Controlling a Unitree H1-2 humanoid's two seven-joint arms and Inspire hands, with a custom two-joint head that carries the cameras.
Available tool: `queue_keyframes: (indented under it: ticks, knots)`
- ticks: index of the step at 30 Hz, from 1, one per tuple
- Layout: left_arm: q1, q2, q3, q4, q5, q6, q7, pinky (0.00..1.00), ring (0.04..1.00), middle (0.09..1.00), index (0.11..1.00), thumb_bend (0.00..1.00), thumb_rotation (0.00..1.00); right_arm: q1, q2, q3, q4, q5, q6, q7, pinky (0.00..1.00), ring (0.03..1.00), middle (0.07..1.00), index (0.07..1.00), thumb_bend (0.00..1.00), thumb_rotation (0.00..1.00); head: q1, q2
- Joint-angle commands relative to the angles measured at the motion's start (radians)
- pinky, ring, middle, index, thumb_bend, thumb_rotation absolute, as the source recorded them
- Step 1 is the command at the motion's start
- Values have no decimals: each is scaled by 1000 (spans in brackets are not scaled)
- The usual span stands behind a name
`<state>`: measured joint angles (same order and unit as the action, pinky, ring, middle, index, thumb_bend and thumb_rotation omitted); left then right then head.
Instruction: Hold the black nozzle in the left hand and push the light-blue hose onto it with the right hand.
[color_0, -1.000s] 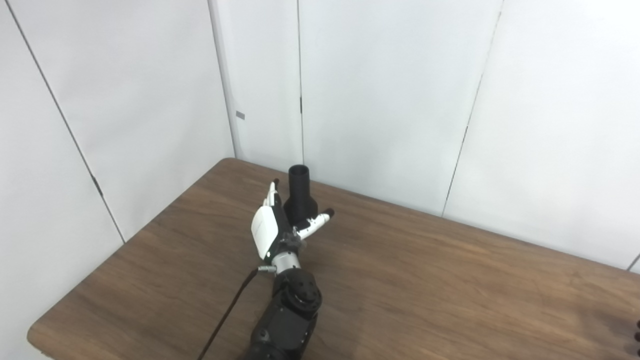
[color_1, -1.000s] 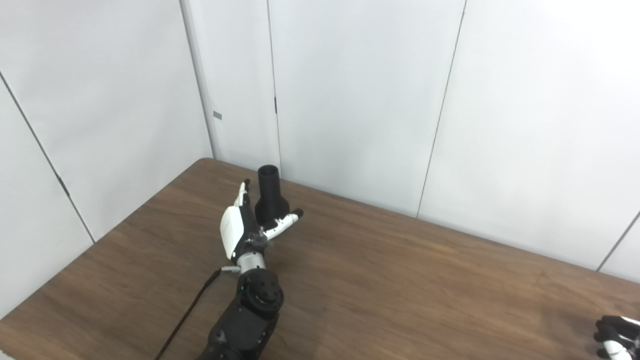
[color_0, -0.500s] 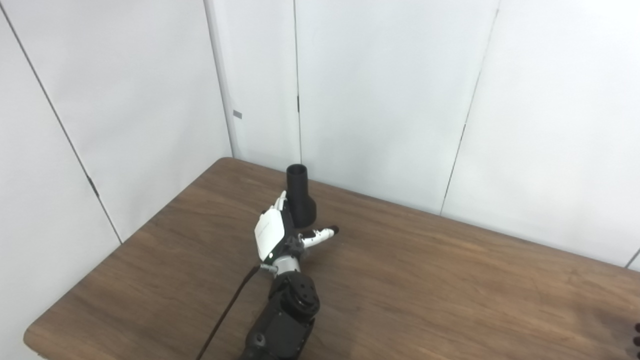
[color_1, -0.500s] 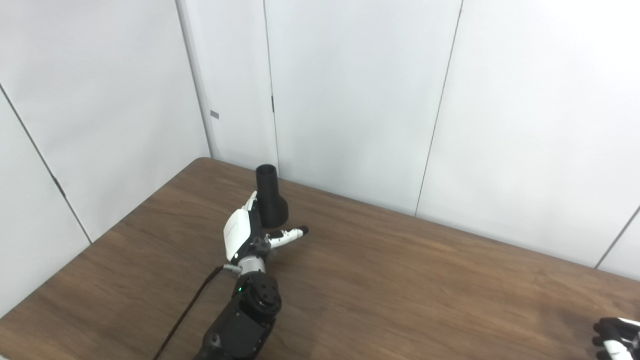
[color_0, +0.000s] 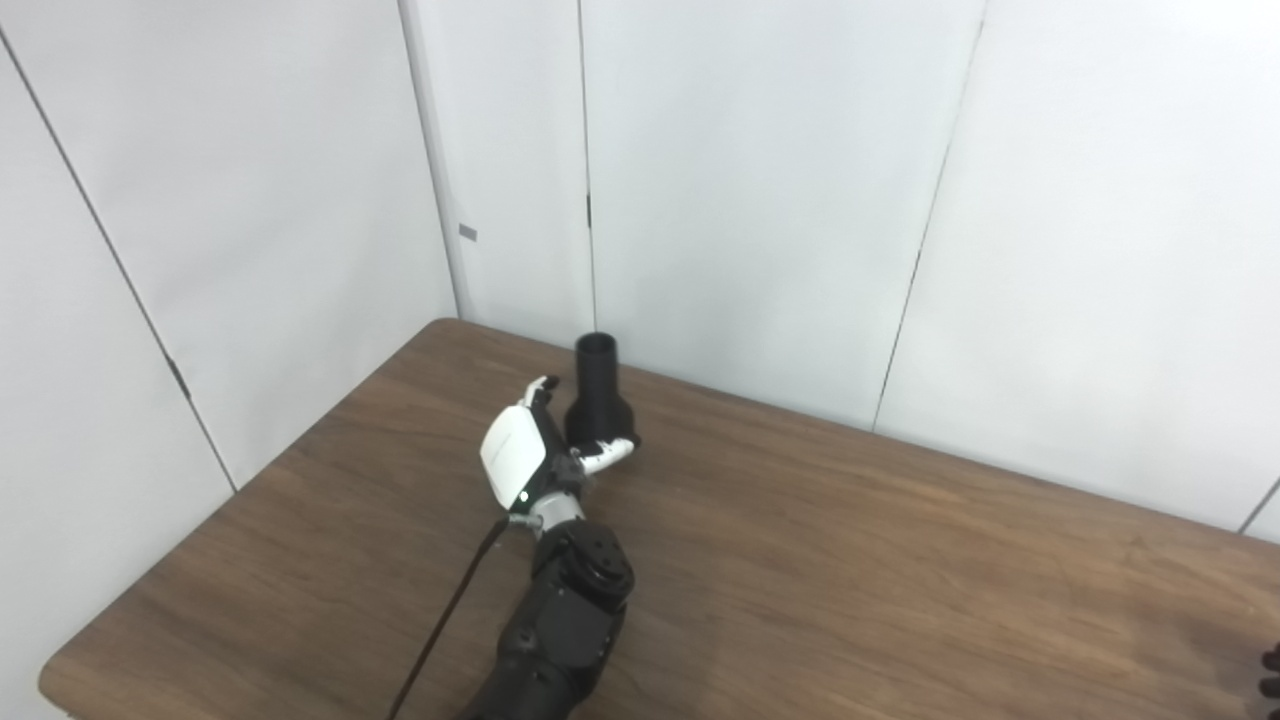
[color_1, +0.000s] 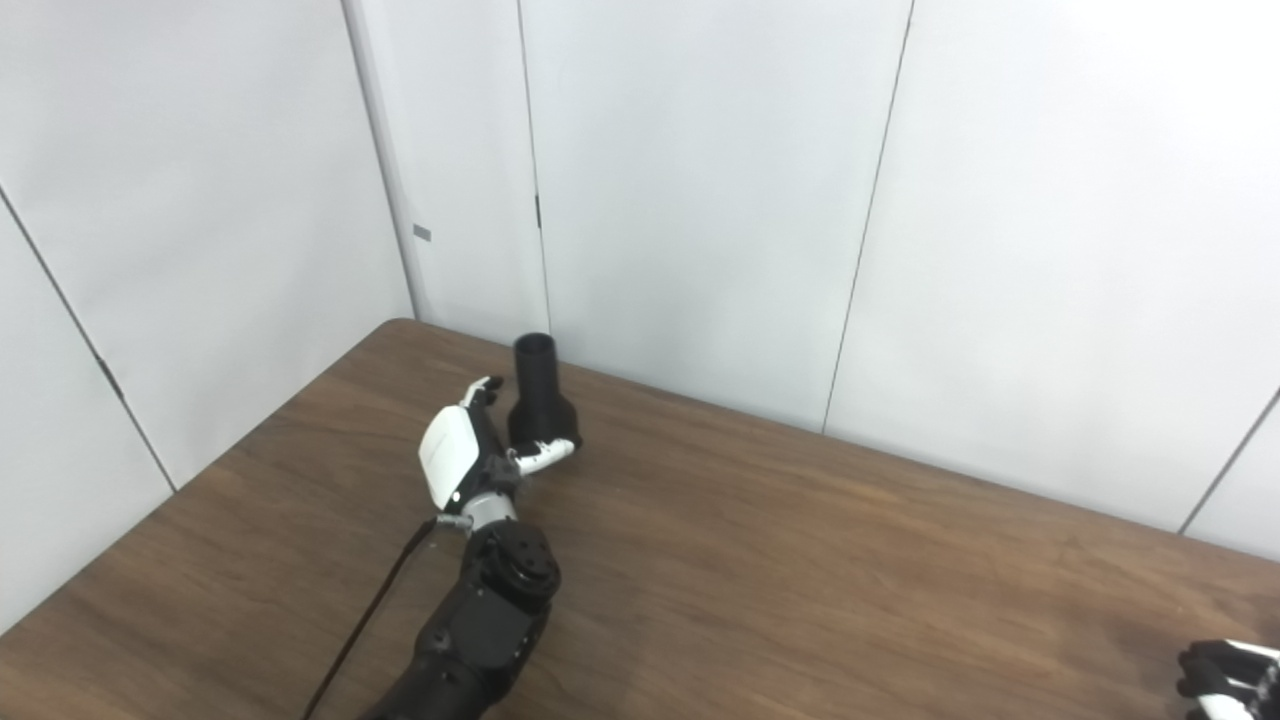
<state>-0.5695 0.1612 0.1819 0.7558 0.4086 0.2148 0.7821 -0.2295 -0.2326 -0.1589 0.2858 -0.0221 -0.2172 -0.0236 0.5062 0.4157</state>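
While black nozzle (color_0: 598, 398) stands upright on surface (color_0: 850, 560), we see left hand (color_0: 530, 450) at its wide base: fingers (color_0: 540, 388) just beside it, thumb in front, apparently closing; firm grip unclear. Right hand (color_1: 1225, 680) at frame edge; fingers' state unclear.

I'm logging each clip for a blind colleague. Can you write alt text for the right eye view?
The left robot hand is partly open beside the base of an upright black nozzle near the far-left corner of a brown wooden table. The right robot hand just shows at the lower right edge; no hose is visible.
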Motion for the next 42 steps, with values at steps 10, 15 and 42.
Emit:
queue_keyframes:
  ticks: [10, 15, 42]
  knots:
    - [85, 24, -23, 91, -61, 20, -76, 989, 878, 858, 848, 957, 133, 32, 3, 8, 10, -14, -16, -10, 408, 544, 588, 553, 579, 588, -8, 10]
    - [122, 45, -108, 13, -32, 111, -197, 1000, 883, 838, 798, 997, 163, 35, 8, 10, 1, -11, -12, -8, 415, 546, 587, 556, 522, 554, -14, 11]
    - [112, 58, -97, 112, 10, 14, -159, 981, 758, 679, 622, 862, 39, 71, 33, 8, -126, 110, 104, 58, 439, 572, 605, 571, 455, 385, -48, 33]
